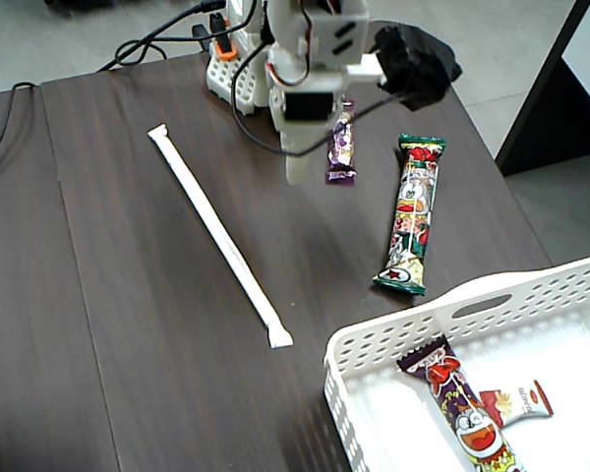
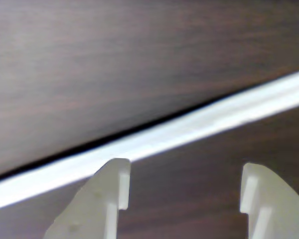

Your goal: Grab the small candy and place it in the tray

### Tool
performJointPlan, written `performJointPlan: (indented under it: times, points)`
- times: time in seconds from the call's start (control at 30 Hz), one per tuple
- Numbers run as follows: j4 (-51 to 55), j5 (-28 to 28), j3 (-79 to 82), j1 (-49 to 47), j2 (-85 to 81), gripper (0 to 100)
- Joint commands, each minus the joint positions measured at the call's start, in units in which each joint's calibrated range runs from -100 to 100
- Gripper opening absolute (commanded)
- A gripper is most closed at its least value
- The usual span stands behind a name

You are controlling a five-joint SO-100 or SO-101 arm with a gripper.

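Observation:
A small packet [image 1: 519, 402], cream with red ends, lies inside the tray [image 1: 393, 339] at the bottom right of the fixed view, its left end tucked under a purple cartoon bar [image 1: 459, 403]. My gripper [image 1: 297, 175] hangs at the back of the table, far from the tray, pointing down near the arm's base. In the wrist view the gripper [image 2: 184, 167] is open. Its two white fingers [image 2: 107, 199] hold nothing, and a long white strip [image 2: 189, 127] crosses the dark table just beyond them.
A long white paper-wrapped stick [image 1: 219, 234] lies diagonally across the table's middle. A small dark purple candy [image 1: 341, 143] sits right of the gripper. A long green-ended snack bar [image 1: 413, 214] lies between it and the tray. Black cloth [image 1: 418, 61] and cables sit at the back.

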Motion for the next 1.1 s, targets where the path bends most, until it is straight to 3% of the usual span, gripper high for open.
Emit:
performJointPlan:
  times: [0.0,0.37,0.67,0.87,1.07]
  points:
    - [-6.65,0.45,3.78,-3.13,-12.51,15]
    - [-19.84,0.08,27.34,-11.23,-35.28,15]
    - [-16.67,0.08,42.59,-11.53,-63.99,15]
    - [-14.44,0.24,42.95,-11.53,-63.66,14]
    - [-14.19,0.14,43.32,-12.92,-63.99,1]
